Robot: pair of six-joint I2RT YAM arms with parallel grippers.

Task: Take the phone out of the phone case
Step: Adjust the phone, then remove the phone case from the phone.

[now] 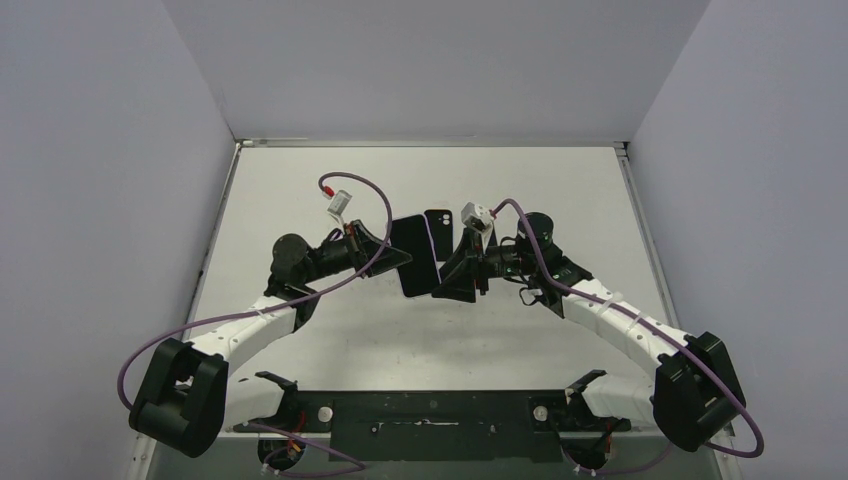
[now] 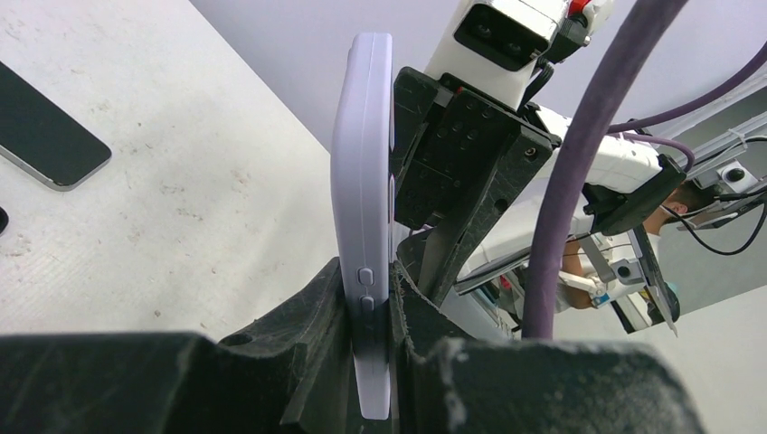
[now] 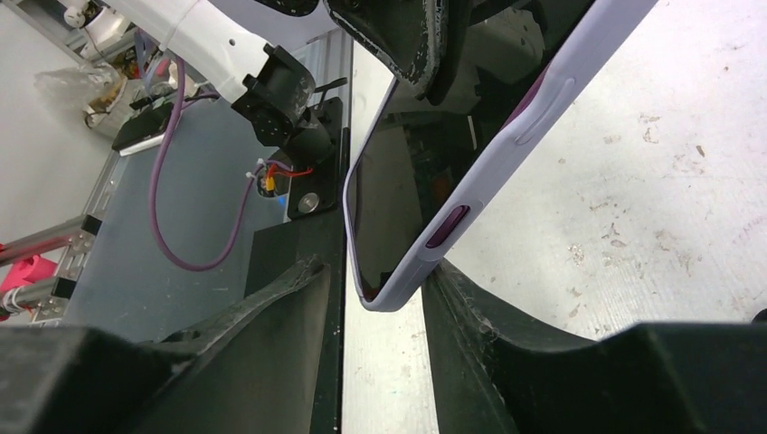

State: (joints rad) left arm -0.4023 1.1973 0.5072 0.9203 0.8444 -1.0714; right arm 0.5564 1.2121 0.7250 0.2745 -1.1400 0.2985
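Lilac phone case [image 1: 415,256], dark glossy face up, is hanging mid-scene above the counter [image 1: 300,190]. Left gripper [image 1: 398,257] jaws are clamped on its left edge. Right gripper [image 1: 452,280] jaws sit slightly apart around its right corner. Another black phone [image 1: 438,230] lies flat just behind.

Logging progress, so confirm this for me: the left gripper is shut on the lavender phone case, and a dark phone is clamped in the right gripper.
One part is wrong. The left gripper is shut on the lavender phone case, but the dark phone is not clamped: it lies flat on the table, held by nothing. The left wrist view shows it.
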